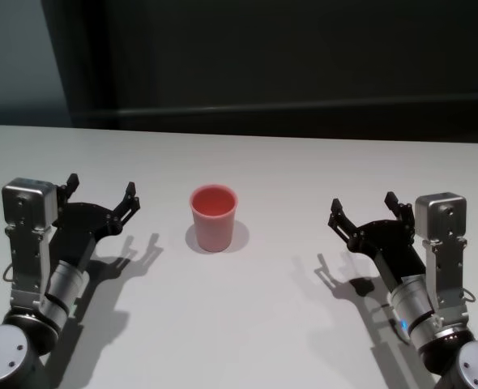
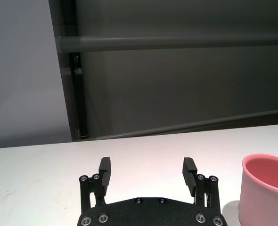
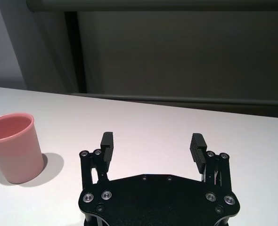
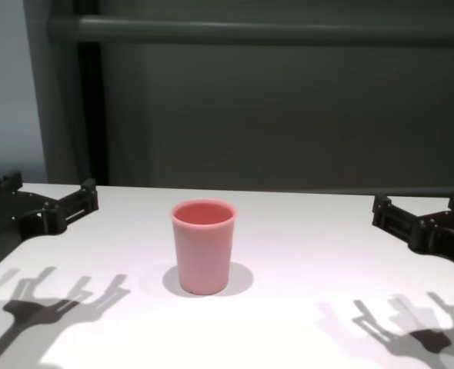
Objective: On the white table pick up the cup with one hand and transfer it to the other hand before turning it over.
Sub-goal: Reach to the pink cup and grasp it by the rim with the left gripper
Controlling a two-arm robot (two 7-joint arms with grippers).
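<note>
The pink cup (image 1: 214, 218) stands upright, mouth up, in the middle of the white table (image 1: 263, 324). It also shows in the chest view (image 4: 203, 246), the left wrist view (image 2: 266, 190) and the right wrist view (image 3: 14, 147). My left gripper (image 1: 101, 193) hovers over the table to the cup's left, open and empty, also seen in its wrist view (image 2: 147, 172). My right gripper (image 1: 364, 207) hovers to the cup's right, open and empty, also in its wrist view (image 3: 152, 145). Neither touches the cup.
A dark wall with a horizontal rail (image 4: 273, 31) runs behind the table's far edge. Bare tabletop lies between each gripper and the cup.
</note>
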